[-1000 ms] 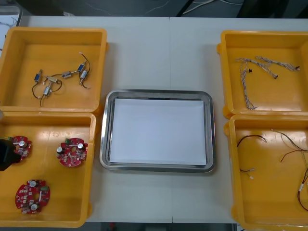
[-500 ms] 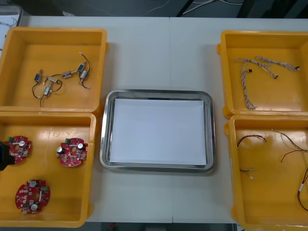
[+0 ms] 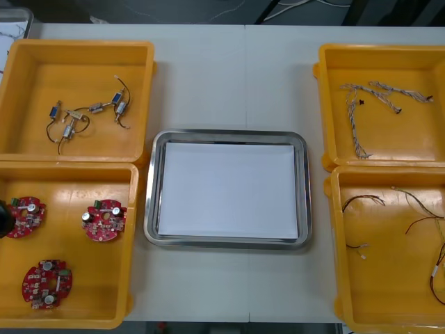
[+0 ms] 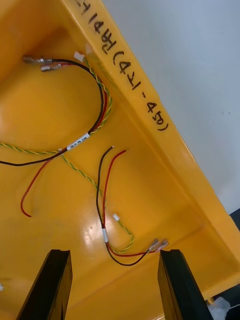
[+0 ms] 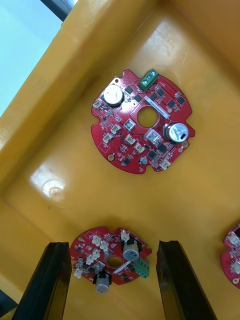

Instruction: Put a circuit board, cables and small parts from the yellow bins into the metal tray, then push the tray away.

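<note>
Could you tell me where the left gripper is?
In the front view the left gripper sits at the left edge, over the near left bin, beside a circuit board.

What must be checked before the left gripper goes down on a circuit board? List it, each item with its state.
1. Left gripper open: ok, its fingers stand apart.
2. Target lined up: ok, a circuit board lies between the fingers.
3. Target free of neighbours: ok, the two other boards lie apart from it.
4. Gap left above the target: cannot tell.
5. Metal tray ready: ok, white inside, nothing in it.
6. Right gripper out of the way: ok, open over cables in a right-side yellow bin.
</note>
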`<act>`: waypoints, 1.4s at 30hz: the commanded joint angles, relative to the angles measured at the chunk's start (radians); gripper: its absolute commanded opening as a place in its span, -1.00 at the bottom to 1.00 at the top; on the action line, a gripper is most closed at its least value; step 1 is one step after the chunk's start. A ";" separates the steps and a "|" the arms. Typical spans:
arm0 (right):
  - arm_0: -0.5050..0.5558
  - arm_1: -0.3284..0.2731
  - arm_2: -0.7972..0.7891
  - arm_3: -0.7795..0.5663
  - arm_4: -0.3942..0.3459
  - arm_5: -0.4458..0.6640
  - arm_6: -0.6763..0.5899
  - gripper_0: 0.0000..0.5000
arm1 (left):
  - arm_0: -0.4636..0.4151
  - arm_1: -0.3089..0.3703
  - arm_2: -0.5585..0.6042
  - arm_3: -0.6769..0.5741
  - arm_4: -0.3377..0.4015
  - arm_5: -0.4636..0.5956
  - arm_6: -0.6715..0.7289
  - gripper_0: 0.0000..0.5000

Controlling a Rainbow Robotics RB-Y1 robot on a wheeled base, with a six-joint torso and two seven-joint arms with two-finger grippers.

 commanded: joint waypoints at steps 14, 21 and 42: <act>0.106 0.057 0.069 -0.013 -0.016 -0.152 0.201 1.00 | -0.034 -0.154 -0.054 -0.034 -0.146 0.006 0.281 1.00; 0.146 0.069 0.096 -0.011 -0.010 -0.214 0.189 1.00 | -0.031 -0.235 -0.068 -0.034 -0.203 0.006 0.289 1.00; 0.239 0.138 0.101 -0.044 0.022 -0.308 0.155 1.00 | 0.089 -0.335 -0.095 -0.059 -0.243 0.006 0.284 1.00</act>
